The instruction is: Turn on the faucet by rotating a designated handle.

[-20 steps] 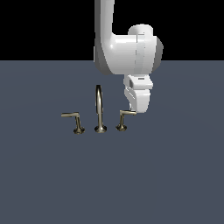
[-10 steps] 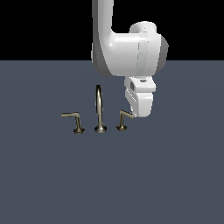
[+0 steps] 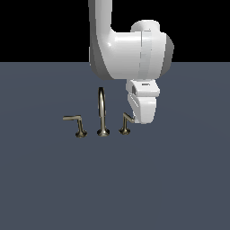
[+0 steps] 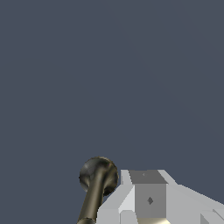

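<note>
The brass faucet stands in the exterior view as a tall arched spout (image 3: 102, 112) between two lever handles. The handle (image 3: 125, 123) with the shorter bar is on the exterior view's right of the spout. Its bar runs under my gripper (image 3: 140, 119), whose white hand hides the bar's end. In the wrist view the handle's flared foot (image 4: 99, 175) and stem sit right beside one white finger (image 4: 148, 197). How far apart the fingers stand is hidden.
The longer-bar handle (image 3: 77, 124) stands on the exterior view's left of the spout. All parts rest on a flat dark grey-blue surface (image 3: 179, 179). My white arm (image 3: 126, 49) rises above the faucet.
My hand has shifted slightly lower. The short handle's bar now slopes a little down toward the hand.
</note>
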`<state>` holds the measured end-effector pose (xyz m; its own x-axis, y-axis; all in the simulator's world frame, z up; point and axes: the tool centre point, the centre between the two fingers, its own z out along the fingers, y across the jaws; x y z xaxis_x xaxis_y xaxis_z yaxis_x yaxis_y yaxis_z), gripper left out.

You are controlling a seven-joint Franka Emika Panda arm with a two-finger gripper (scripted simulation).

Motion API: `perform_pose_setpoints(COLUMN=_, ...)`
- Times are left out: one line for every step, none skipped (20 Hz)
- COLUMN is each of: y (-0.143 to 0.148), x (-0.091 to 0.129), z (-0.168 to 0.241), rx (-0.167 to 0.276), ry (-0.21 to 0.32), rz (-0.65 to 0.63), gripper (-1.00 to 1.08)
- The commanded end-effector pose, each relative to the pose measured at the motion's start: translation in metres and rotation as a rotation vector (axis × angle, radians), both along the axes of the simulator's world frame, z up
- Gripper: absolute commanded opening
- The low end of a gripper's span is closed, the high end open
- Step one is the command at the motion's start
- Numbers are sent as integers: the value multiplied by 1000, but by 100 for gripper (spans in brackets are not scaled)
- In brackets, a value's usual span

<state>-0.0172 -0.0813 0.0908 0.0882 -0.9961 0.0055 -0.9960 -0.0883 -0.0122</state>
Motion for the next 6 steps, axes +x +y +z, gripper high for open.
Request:
perform_pose_setpoints(y=16, x=-9, z=0, rx=4, ry=9, rz=13, gripper=-100)
perform_pose_setpoints(y=20, x=-12, z=0, rx=4, ry=10, rz=13, gripper=-100)
perform_pose_setpoints(y=23, x=-15, z=0, rx=4, ry=11, rz=13, gripper=-100)
perform_pose_setpoints(y=26, x=-18, z=0, rx=4, ry=12, rz=13, gripper=-100)
perform_pose_setpoints(y=30, x=-21, z=0, rx=4, ry=13, rz=13, gripper=-100)
perform_pose_setpoints(y=30, x=-21, z=0, rx=4, ry=13, rz=13, gripper=-100)
